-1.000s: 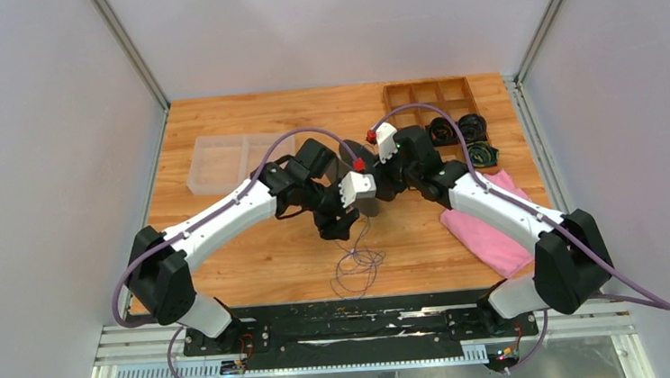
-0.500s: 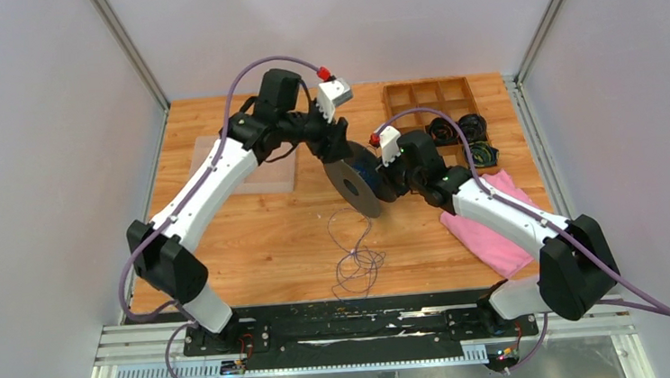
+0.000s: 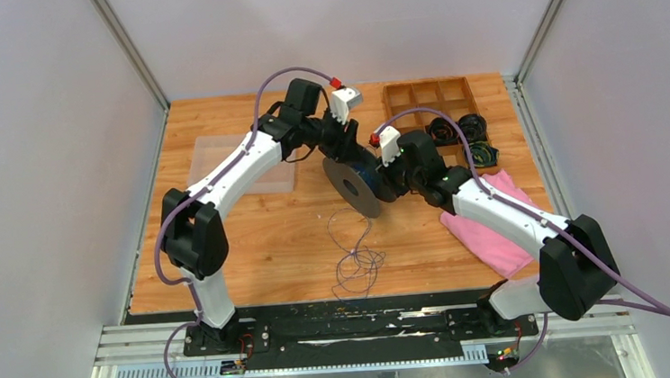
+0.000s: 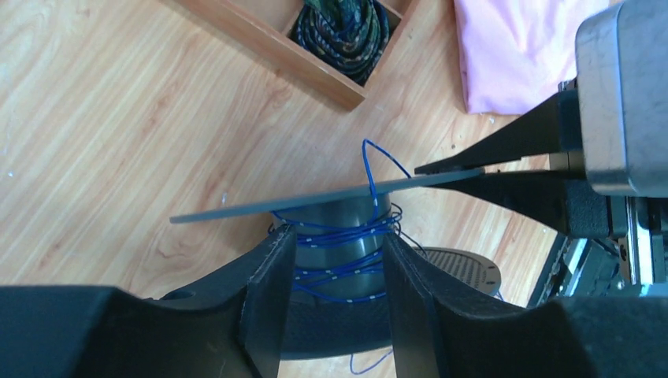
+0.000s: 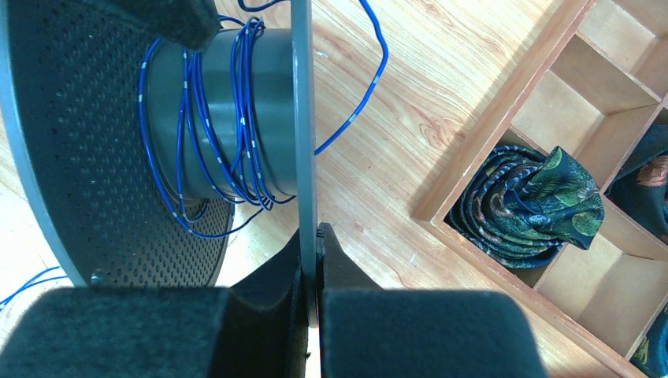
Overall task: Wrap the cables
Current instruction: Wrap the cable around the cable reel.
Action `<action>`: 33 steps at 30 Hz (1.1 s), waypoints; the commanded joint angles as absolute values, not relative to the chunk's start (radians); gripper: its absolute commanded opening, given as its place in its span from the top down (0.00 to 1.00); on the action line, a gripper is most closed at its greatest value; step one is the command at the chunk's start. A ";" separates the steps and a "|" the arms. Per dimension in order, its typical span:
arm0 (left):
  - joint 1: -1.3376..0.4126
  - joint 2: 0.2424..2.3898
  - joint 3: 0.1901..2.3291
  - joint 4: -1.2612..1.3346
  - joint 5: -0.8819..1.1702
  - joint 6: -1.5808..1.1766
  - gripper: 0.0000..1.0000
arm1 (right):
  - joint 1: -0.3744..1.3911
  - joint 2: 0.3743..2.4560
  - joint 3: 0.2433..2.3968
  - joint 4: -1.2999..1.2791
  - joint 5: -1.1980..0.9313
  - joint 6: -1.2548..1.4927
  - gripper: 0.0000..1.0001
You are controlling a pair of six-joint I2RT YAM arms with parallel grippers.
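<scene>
A grey spool (image 3: pixel 355 183) hangs tilted over the middle of the table, and my right gripper (image 3: pixel 388 176) is shut on the edge of its thin flange (image 5: pixel 302 118). Blue cable (image 5: pixel 250 126) is wound in loose turns round the core (image 4: pixel 339 213). The rest of the cable drops to a tangle of thin loops (image 3: pixel 357 264) on the wood. My left gripper (image 3: pixel 339 145) reaches in from behind the spool. Its fingers (image 4: pixel 272 283) stand apart either side of the wound turns (image 4: pixel 335 233), with the core showing between them. I cannot make out whether they touch the cable.
A wooden divided tray (image 3: pixel 428 91) at the back right holds dark coiled bundles (image 3: pixel 458 130). A pink cloth (image 3: pixel 488 231) lies under the right arm. A clear plastic container (image 3: pixel 230 161) sits at the back left.
My left arm swung from in front of the spool up and over to its far side, then came in close against it. The right arm kept hold of the spool.
</scene>
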State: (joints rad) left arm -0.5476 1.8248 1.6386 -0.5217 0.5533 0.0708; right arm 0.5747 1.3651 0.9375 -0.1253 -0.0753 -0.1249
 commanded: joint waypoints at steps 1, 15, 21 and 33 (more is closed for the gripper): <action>-0.551 1.832 1.631 -0.427 0.561 0.045 0.52 | 0.565 1.363 0.949 -0.123 -0.093 -0.123 0.99; -0.578 1.865 1.626 -0.384 0.601 0.031 0.68 | 0.566 1.368 0.965 -0.130 -0.093 -0.127 0.99; -0.580 1.870 1.616 -0.351 0.614 0.039 0.76 | 0.565 1.364 0.960 -0.133 -0.099 -0.130 0.99; -0.578 1.750 1.470 -0.259 0.833 0.244 1.00 | 0.562 1.385 0.976 -0.153 -0.096 -0.124 0.99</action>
State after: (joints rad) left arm -0.5732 1.8259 1.5196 -0.3286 0.7429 0.1574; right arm 0.5713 1.3682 0.9421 -0.1333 -0.0872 -0.1246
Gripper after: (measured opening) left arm 0.016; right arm 0.017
